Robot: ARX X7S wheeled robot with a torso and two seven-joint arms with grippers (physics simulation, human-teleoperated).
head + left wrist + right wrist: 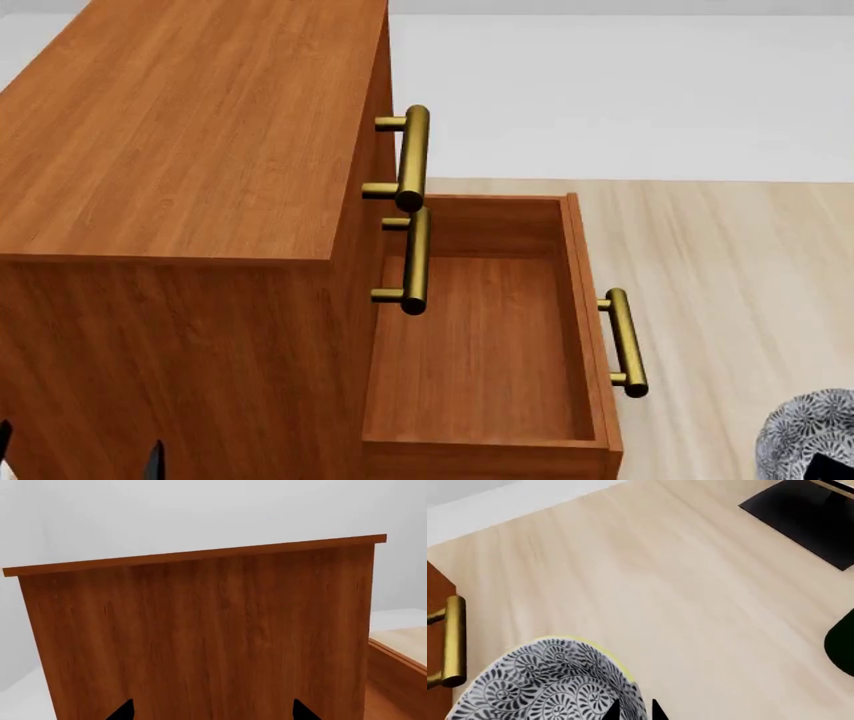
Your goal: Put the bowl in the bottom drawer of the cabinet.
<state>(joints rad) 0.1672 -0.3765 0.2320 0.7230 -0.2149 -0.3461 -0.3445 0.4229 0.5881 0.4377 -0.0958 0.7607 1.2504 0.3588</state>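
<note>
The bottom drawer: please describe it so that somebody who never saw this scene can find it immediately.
Start at the tall reddish-brown wooden cabinet standing on the pale wooden table. Its front carries three brass bar handles, one per drawer. The bottom drawer is the only one pulled out, an open, empty wooden box whose brass handle sits farthest from the cabinet body.

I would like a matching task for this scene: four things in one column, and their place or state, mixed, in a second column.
Things:
1. reddish-brown wooden bottom drawer
2. black-and-white patterned bowl
3. brass bar handle of the top drawer
4. left gripper

Place or state:
A. facing the cabinet's plain side
B. pulled out, nothing inside
C. at the head view's lower right corner
D. above another handle

Pairs: 1-B, 2-C, 3-D, 4-A
</note>
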